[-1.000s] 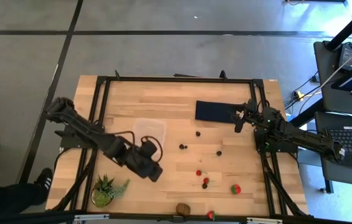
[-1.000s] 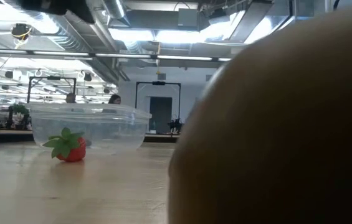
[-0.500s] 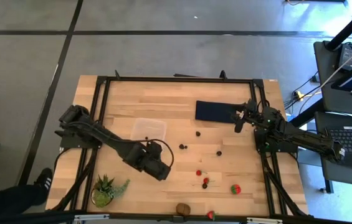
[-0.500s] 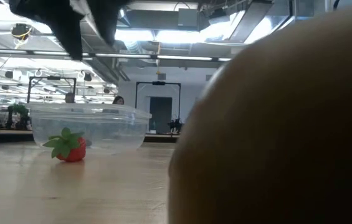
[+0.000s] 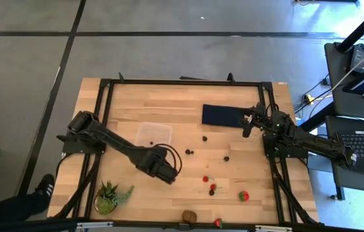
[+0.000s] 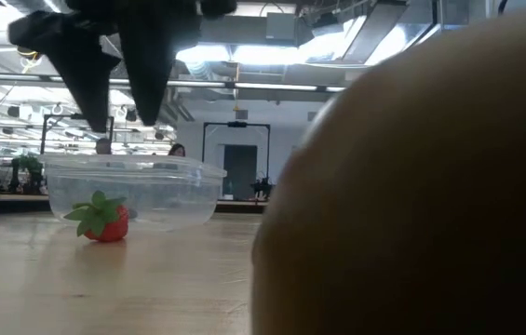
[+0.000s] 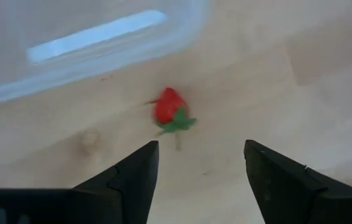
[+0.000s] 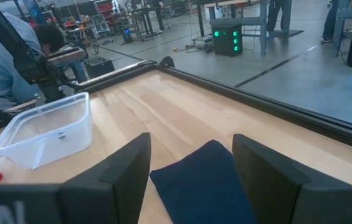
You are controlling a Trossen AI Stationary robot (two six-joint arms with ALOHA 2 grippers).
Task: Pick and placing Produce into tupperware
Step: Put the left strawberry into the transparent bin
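Observation:
The clear tupperware (image 5: 154, 133) stands left of the table's middle. A red strawberry (image 7: 171, 109) with a green top lies on the wood beside its corner; the low view shows it (image 6: 104, 220) in front of the tupperware (image 6: 132, 191). My left gripper (image 7: 200, 155) hangs open above this strawberry, fingers pointing down (image 6: 120, 121), clear of it. In the high view my left gripper (image 5: 165, 171) hides that fruit. My right gripper (image 8: 191, 149) waits open at the far right (image 5: 246, 125). Other strawberries (image 5: 205, 179), dark berries (image 5: 188, 152) and a brown kiwi (image 5: 189, 216) lie scattered on the table.
A flat dark blue rectangle (image 5: 223, 116) lies at the far right under my right gripper. A spiky green potted plant (image 5: 111, 196) stands at the near left corner. The kiwi (image 6: 411, 186) fills the right half of the low view. People show in the room behind.
My left gripper has moved toward the table's right edge and come down, tipping until its fingers point straight down. In the low view its fingers have sunk into the picture from the top, above the strawberry by the tupperware.

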